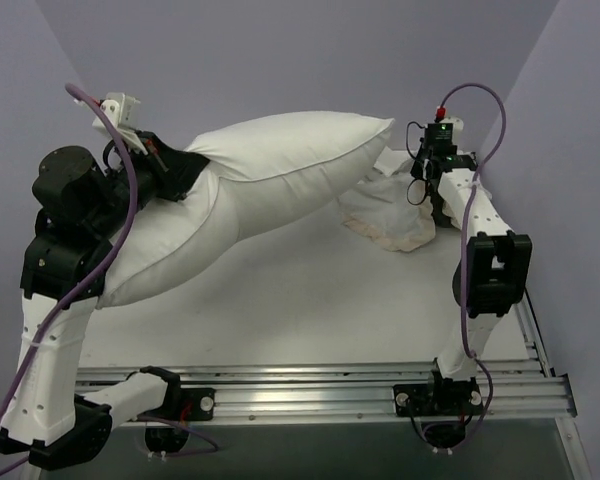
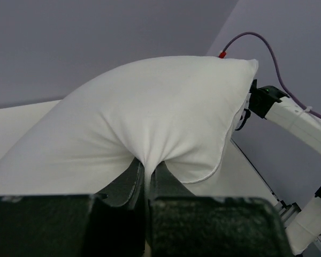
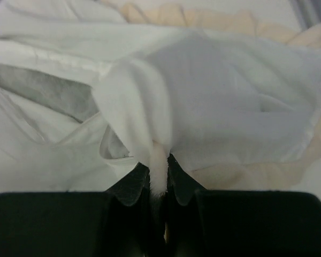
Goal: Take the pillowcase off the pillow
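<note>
The left arm (image 1: 50,350) stands up tall from its base at the near left corner. It bends at the elbow and reaches in toward the middle. Its wrist is held high above the desk (image 1: 330,310). The left tool (image 2: 148,172) is pinched tight, with a fold of the pillow (image 2: 160,118) squeezed between its two dark fingers.

The right arm (image 1: 490,265) rises from its base on the near right. It bends and stretches to the far right side, and its wrist points down. The right tool (image 3: 159,160) sits low, its fingers closed tight on a bunch of the pillowcase (image 3: 230,96). The two tools are well apart.
</note>
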